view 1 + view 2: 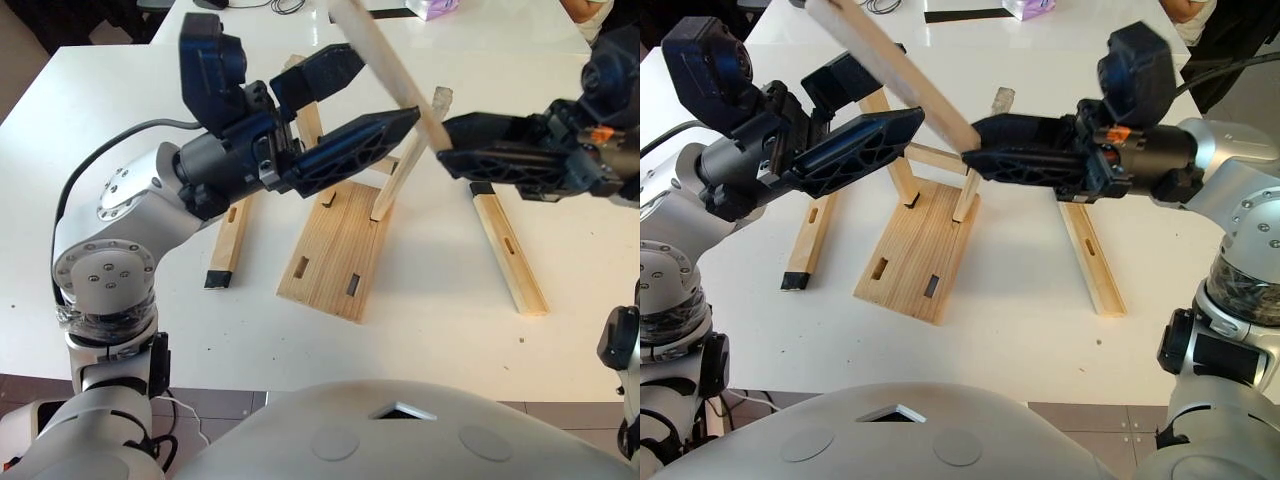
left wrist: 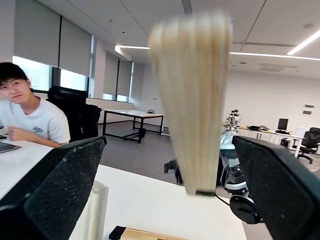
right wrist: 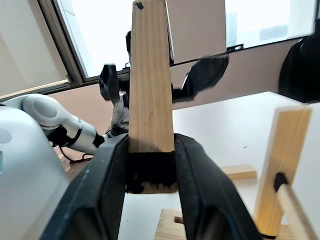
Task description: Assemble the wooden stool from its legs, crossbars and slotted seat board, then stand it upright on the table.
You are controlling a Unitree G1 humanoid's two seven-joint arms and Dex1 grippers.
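Note:
My right gripper (image 1: 978,148) is shut on the black-tipped end of a long wooden leg (image 1: 890,70), held in the air above the table and slanting up toward the far left. In the right wrist view the leg (image 3: 150,90) stands clamped between both fingers (image 3: 107,185). My left gripper (image 1: 385,92) is open, one finger on each side of the same leg (image 2: 192,100) without touching it. Below, the slotted seat board (image 1: 335,250) lies flat. Two legs (image 1: 395,185) joined by a crossbar (image 1: 935,157) lean on its far end.
One loose leg (image 1: 232,235) with a black tip lies left of the board, another (image 1: 508,250) lies to its right. The pale top end of one leaning leg stands behind the board. White table (image 1: 430,340) surface stretches toward the front edge.

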